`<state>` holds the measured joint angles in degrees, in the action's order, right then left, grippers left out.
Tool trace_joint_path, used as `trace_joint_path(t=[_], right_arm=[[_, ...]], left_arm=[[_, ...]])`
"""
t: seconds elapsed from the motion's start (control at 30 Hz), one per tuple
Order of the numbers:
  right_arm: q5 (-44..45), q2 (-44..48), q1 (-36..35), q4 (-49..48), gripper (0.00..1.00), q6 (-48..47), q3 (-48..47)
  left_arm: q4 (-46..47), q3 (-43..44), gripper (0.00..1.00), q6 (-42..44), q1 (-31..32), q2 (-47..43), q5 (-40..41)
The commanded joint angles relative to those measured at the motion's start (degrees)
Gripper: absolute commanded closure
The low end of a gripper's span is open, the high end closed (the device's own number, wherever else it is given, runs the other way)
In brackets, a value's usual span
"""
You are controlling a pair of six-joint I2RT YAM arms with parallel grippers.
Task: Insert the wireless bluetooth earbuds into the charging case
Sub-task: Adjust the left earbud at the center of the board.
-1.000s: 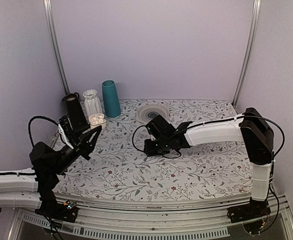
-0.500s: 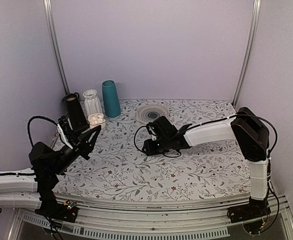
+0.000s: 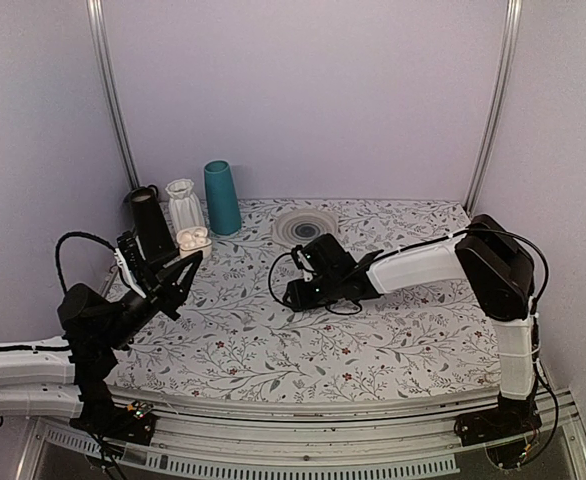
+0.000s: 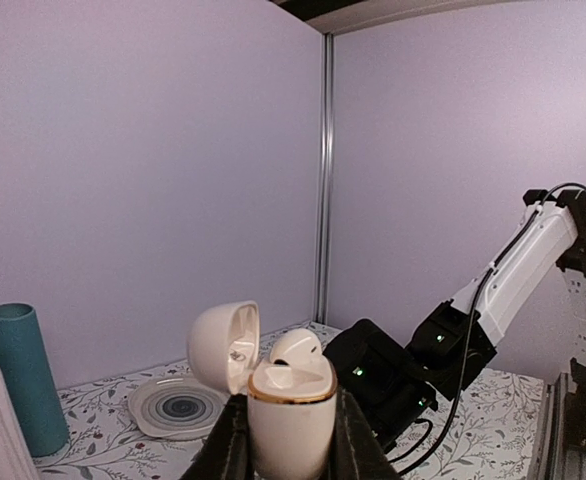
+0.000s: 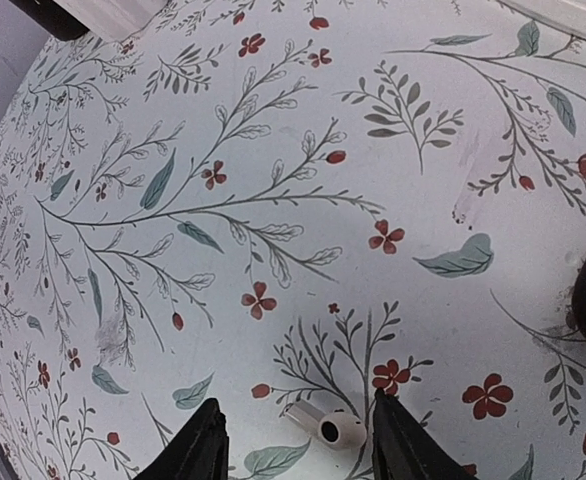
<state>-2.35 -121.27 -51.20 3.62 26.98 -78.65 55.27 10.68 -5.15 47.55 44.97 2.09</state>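
My left gripper (image 3: 191, 256) is shut on the cream-white charging case (image 3: 193, 238) and holds it upright above the table's left side. In the left wrist view the case (image 4: 291, 420) has its lid swung open, and one white earbud (image 4: 295, 347) sits in its right socket. My left gripper (image 4: 291, 445) clamps the lower body. My right gripper (image 3: 298, 297) is low over the table's middle. In the right wrist view a second earbud (image 5: 325, 425) lies on the floral cloth between my right gripper's (image 5: 303, 440) open fingers, nearer the right one.
A teal vase (image 3: 221, 197), a ribbed white vase (image 3: 183, 205) and a black vessel (image 3: 148, 220) stand at the back left. A round grey coaster (image 3: 306, 225) lies at the back centre. The right arm (image 4: 403, 370) shows in the left wrist view.
My right gripper has slid a little to the left over the table and its jaws have spread wider. The left arm and the case have not moved.
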Motion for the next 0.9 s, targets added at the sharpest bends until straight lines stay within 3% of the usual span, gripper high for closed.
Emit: trace_joint_path(t=[0.0,0.87], right_arm=[[-1.63,-1.76,0.37,-1.84,0.51,-1.61,0.74],[-4.82,3.61,-3.64,-3.83,0.51,2.68,6.29]], left_arm=[[0.14,1.59,1.00,-0.28,-0.51,-0.59,-0.16],[0.09,1.07,1.00,-0.40,-0.46,-0.90,-0.02]])
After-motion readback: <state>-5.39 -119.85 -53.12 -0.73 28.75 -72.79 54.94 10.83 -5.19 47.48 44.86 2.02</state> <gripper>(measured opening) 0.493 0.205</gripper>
